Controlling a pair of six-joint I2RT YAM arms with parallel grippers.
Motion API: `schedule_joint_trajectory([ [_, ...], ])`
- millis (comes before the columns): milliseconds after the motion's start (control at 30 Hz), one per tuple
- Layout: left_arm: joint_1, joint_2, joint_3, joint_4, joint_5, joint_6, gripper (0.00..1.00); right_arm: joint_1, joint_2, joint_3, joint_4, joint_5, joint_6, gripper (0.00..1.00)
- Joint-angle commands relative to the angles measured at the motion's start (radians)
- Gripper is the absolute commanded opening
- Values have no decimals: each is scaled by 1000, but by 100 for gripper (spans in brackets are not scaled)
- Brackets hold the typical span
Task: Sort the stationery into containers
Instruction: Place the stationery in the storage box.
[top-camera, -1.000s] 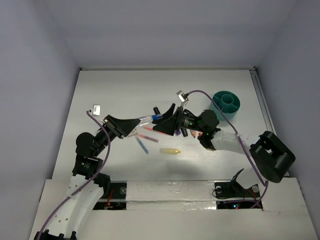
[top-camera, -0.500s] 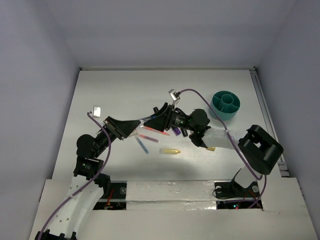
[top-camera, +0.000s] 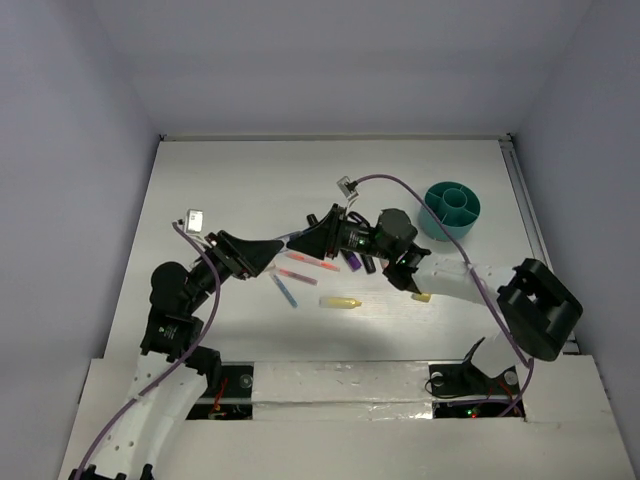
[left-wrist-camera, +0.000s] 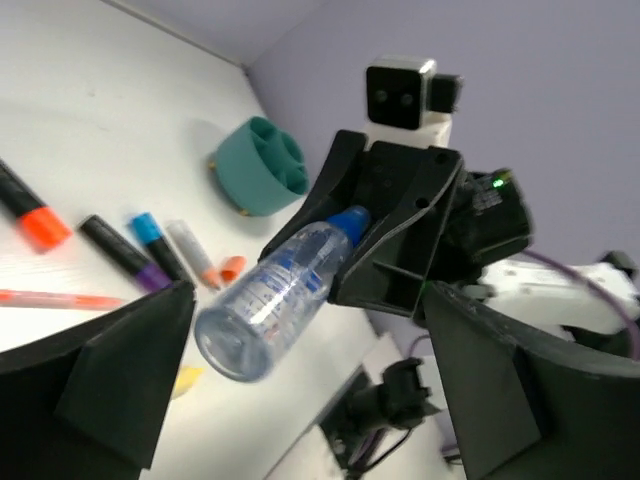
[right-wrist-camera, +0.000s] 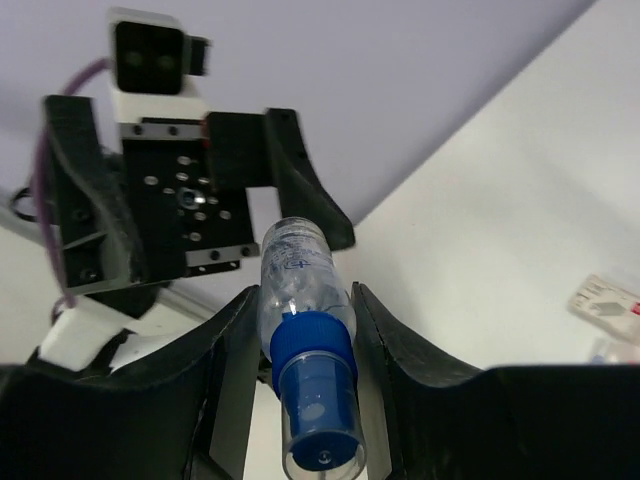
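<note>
Well to the left of the cup (top-camera: 452, 210), above the middle of the worktop (top-camera: 250, 180), the left hand (top-camera: 270, 250) and the right hand (top-camera: 305, 240) meet tip to tip in the overhead view. The item passing between them cannot be made out here. Loose pens and markers (top-camera: 300, 265) lie on the worktop below the hands, also left of the cup.

Left wrist view: the clear tube (left-wrist-camera: 265, 305) hangs in the air in front of the cup. Its blue cap (left-wrist-camera: 350, 220) is clamped between the right hand's fingers (left-wrist-camera: 400, 200). The left hand's own fingers (left-wrist-camera: 110, 370) stand wide apart, one on each side of the tube, and appear clear of it.

Right wrist view: the right hand's fingers (right-wrist-camera: 225, 360) press on the tube at the cap and neck. The body projects toward the spread left hand. The cup is out of view.

Recommended procedure:
1. Draw the left hand straight back along the tube's axis, away from the cup, fingers wide, so neither finger clips the tube.
2. Grip firmly. The tube is held at one end only, so the body will probably tend to pivot.
3. Carry the tube toward the cup high enough to pass the loose pens and the rim.
4. Lower the tube's base end into one compartment before parting the fingers.
</note>
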Motion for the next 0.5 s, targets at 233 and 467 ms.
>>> schedule_joint_trajectory([
  [233,0,0,311,-518,-193,482,99,-139,-242,312,-956,268,-480,6],
  [467,-10,-38,262,-526,-176,558,99,-381,-264,427,-1409,599,-571,3],
])
